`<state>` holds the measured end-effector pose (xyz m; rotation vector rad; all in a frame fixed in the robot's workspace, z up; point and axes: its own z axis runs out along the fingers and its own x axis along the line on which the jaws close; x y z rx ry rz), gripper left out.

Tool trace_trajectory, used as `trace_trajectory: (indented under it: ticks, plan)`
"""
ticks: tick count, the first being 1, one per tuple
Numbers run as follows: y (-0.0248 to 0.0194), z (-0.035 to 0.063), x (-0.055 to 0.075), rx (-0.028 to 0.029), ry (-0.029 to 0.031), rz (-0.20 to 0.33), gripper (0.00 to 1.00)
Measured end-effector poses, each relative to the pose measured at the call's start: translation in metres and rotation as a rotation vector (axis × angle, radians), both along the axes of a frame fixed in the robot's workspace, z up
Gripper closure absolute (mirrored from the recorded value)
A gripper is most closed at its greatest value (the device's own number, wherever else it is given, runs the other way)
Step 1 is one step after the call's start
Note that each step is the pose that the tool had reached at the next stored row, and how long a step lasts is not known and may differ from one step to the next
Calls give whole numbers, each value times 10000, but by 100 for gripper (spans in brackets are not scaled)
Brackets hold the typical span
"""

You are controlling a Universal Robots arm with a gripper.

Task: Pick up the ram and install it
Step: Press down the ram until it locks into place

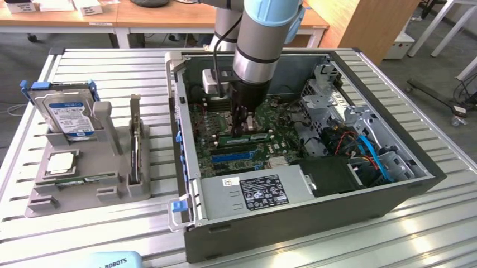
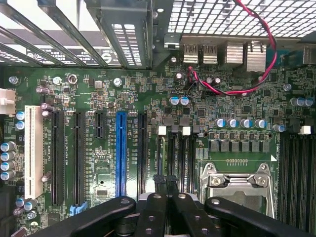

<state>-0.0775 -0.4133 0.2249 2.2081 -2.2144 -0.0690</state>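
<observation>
One ram point(image 1: 80, 180) lies flat in the tray point(image 1: 44, 204) on the counter point(image 1: 111, 234), well apart from the pincer point(image 2: 165, 183), pressed together with nothing seen pinched, just over the memory slots point(image 2: 180, 153); risk: any descent jabs a slot or latch.

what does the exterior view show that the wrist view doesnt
Exterior view alone: the grey holder beside the computer case, with a hard drive, a square silver chip and a ram stick lying in it. Wrist view alone: the blue slot and white slot up close. Both: the motherboard and the shut fingers above it.
</observation>
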Motion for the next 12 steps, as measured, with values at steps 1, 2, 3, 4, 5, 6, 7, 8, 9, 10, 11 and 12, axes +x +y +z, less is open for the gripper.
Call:
trace_trajectory:
  ticks: [1, 2, 3, 4, 5, 6, 7, 8, 9, 10, 11, 12]
  plan:
    - [0, -3, 0, 2, -1, 0, 90]
    - [1, -8, 0, 3, -1, -1, 90]
    - [0, -12, 0, 2, -1, 0, 90]
    - [0, -13, 0, 0, 0, 0, 90]
    - [0, -13, 0, 0, 0, 0, 90]
    - [0, -14, 0, 0, 0, 0, 90]
    - [0, -14, 0, 1, -1, -1, 90]
    - [0, -15, 0, 2, -1, 0, 90]
    - [0, -15, 0, 3, -1, 0, 90]
    - [0, -16, 0, 2, -1, 0, 90]
    - [1, -20, 0, 5, -1, 0, 90]
    - [0, -22, 0, 3, -1, 0, 90]
